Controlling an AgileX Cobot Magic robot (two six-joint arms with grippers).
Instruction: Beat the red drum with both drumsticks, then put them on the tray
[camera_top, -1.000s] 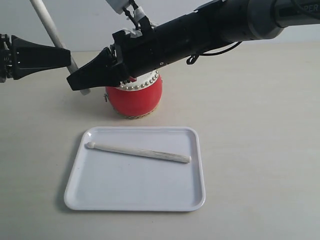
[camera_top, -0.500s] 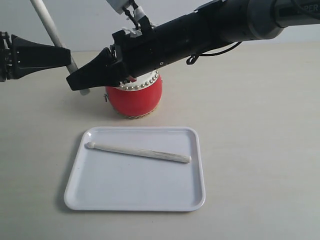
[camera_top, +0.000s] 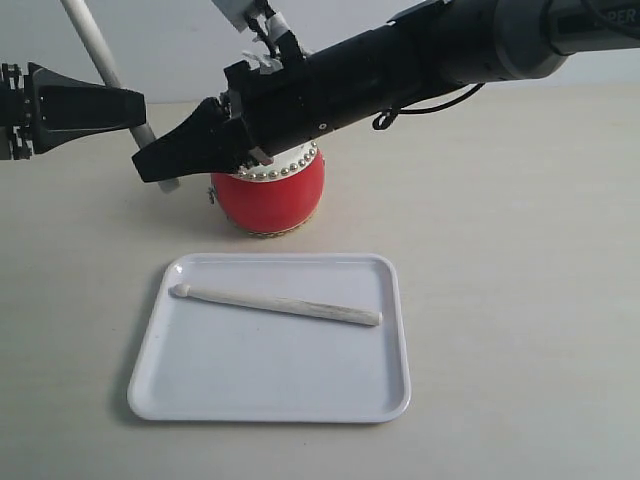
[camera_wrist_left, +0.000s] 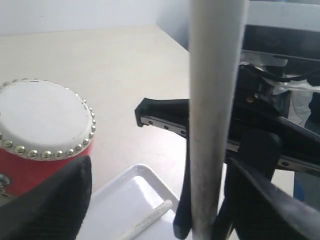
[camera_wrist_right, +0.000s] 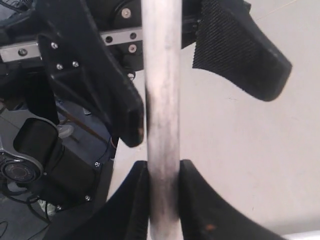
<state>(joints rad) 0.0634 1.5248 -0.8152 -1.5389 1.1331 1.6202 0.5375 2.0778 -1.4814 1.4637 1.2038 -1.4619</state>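
While right fingers (camera_wrist_right: 131, 200) pinch the pale, tilted drumstick (camera_top: 98, 42), left fingers (camera_wrist_left: 47, 207) stand spread around it; second drumstick (camera_top: 280, 304), chalky, round-tipped, lies in white tray (camera_top: 260, 385); red drum (camera_top: 270, 200) apart.

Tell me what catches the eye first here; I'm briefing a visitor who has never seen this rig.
The black right arm reaches over the red drum, with the right gripper shut on a tilted drumstick at upper left and the open left gripper around it. In front, the other drumstick lies in the white tray.
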